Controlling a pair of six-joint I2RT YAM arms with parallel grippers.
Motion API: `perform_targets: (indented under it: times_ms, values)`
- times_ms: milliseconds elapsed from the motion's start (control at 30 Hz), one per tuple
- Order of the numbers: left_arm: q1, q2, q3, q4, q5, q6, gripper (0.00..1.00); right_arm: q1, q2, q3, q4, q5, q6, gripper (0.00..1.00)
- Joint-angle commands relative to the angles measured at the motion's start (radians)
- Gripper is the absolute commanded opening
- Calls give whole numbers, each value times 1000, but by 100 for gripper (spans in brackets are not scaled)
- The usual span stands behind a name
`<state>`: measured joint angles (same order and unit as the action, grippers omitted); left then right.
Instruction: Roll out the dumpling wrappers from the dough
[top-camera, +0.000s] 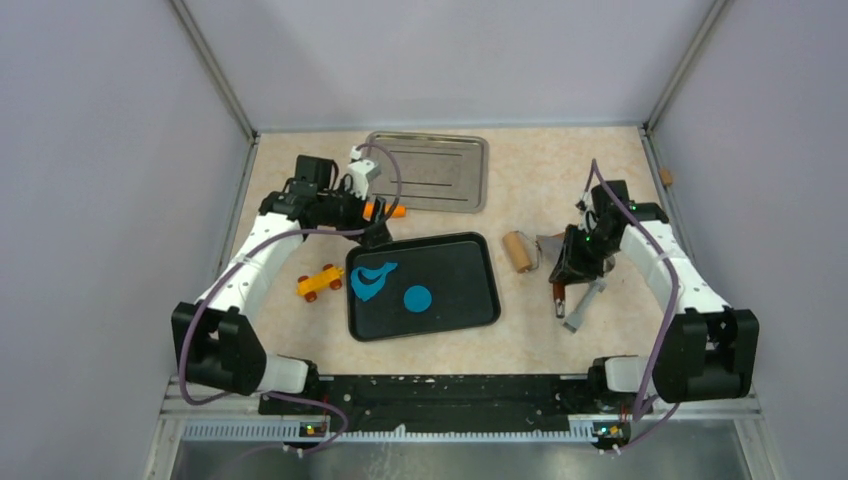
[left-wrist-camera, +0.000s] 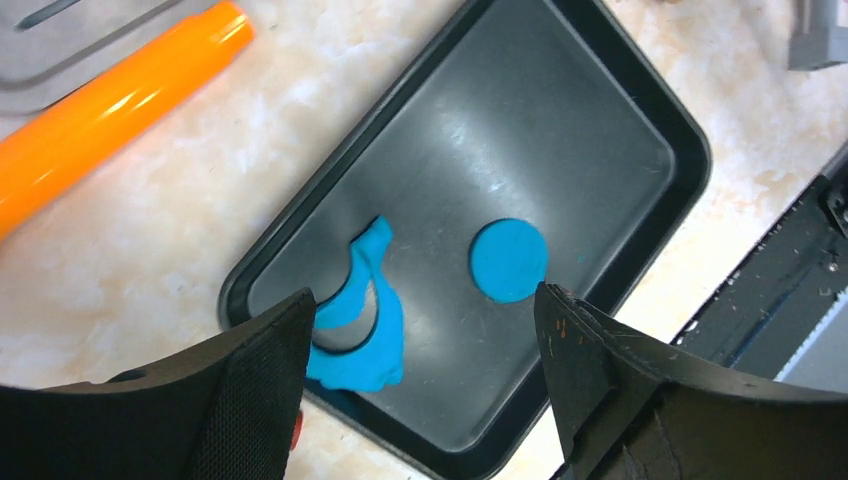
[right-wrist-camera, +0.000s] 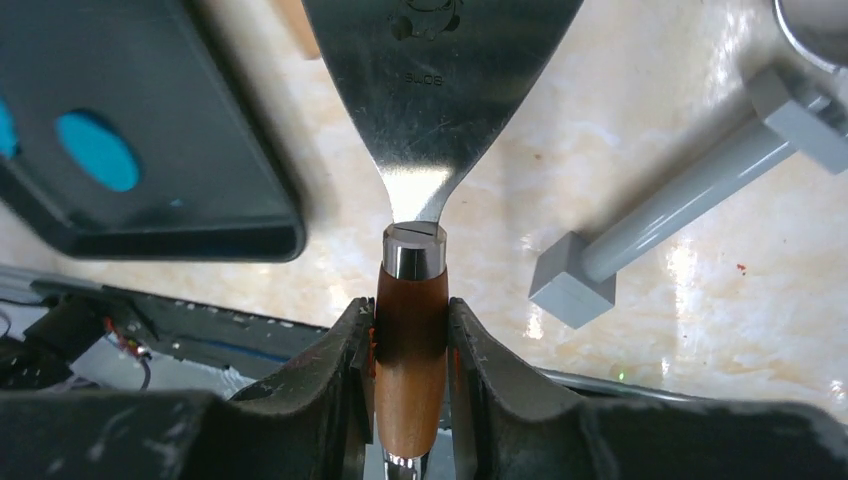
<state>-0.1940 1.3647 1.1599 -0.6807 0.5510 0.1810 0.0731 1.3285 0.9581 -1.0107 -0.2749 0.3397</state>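
- Right gripper (right-wrist-camera: 410, 330) — nearest item. Its fingers are clamped on the wooden handle of a scraper (right-wrist-camera: 440, 90), with the steel blade pointing away over bare table.
- Grey tool (right-wrist-camera: 690, 190) — a bar with block ends, lying near the blade, untouched.
- Black tray (top-camera: 455, 262) — mid-table, between the two arms.
- Dumpling wrapper (top-camera: 417, 298) — one clean blue disc, flat on the tray floor near its middle.
- Dough (top-camera: 372, 280) — an irregular blue leftover sheet with a curved cut-out, at the tray's left end, apart from the disc.
- Toy car (top-camera: 320, 282) and wooden roller (top-camera: 518, 250) — on the table, one at either side of the tray.
- Left gripper (left-wrist-camera: 422, 300) — spread wide and empty, hanging over the tray's far-left corner.
- Orange cylinder (top-camera: 385, 211) — beside that gripper, at the edge of the steel tray (top-camera: 430, 170), which is the farthest item.
- Hazards, as we judge them: a steep blade could gouge or fold the disc. The thin leftover sheet could tear if lifted by one end. The light tray may slide if the blade pushes it.
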Motion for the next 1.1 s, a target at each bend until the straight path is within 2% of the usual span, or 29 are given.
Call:
perform_targets:
  times_ms: [0,167,333,400,500,600,700,767,1067]
  values:
    - [-82,37,73,36,64,16,82,-7,-78,136,-107,-119,-137,0]
    - [-169,75,110,90,104,-32,83,6,-102,113,38,-317,-245,0]
    - [-190,156,203,91,258,-136,87,60,-131,96,126,-375,-331,0]
    - [-194,207,248,93,304,-196,88,116,-145,132,128,-340,-420,0]
    - [-193,270,260,181,411,-360,90,188,-148,188,73,-315,-581,0]
    - [-194,330,237,335,532,-577,91,247,-147,227,38,-272,-704,0]
    - [-203,385,198,530,619,-806,90,301,-135,260,34,-217,-766,0]
    - [-211,408,185,608,636,-899,89,321,-118,287,33,-192,-779,0]
    - [-292,513,213,553,664,-878,85,342,-47,350,36,-159,-801,0]
